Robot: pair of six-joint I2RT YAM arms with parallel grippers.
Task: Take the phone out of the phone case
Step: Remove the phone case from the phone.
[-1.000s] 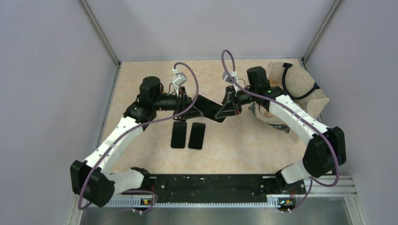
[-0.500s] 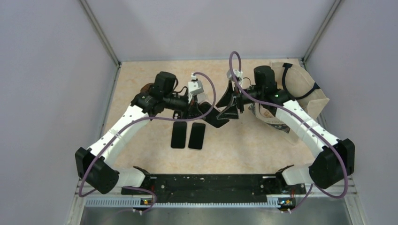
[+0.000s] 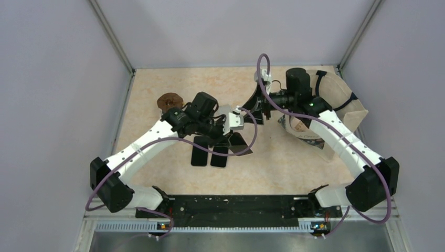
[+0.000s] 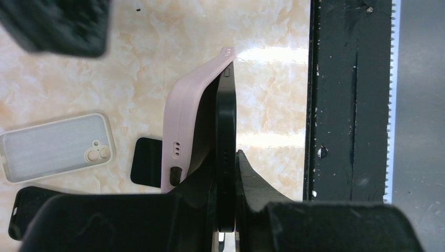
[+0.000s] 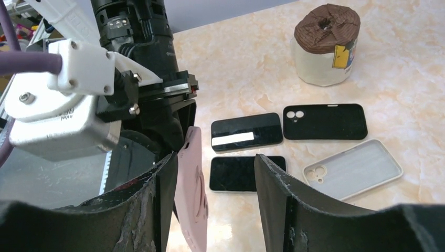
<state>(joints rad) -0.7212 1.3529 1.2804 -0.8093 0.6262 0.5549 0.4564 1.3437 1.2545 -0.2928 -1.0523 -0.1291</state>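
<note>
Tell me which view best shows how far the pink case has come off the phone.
Left wrist: the pink case is seen edge-on, bowed away from the black phone but hooked at its far corner. Right wrist shows only one slanted face of it; the top view shows no pink.

On the marbled beige desk (image 5: 246, 63), two dark phones (image 5: 246, 131) are laid side by side just beyond the right pincer (image 5: 215, 173). Past them a black case (image 5: 324, 122) and a pale case (image 5: 352, 169) are laid, and a brown-capped jar (image 5: 325, 44) is stood farthest off.
</note>
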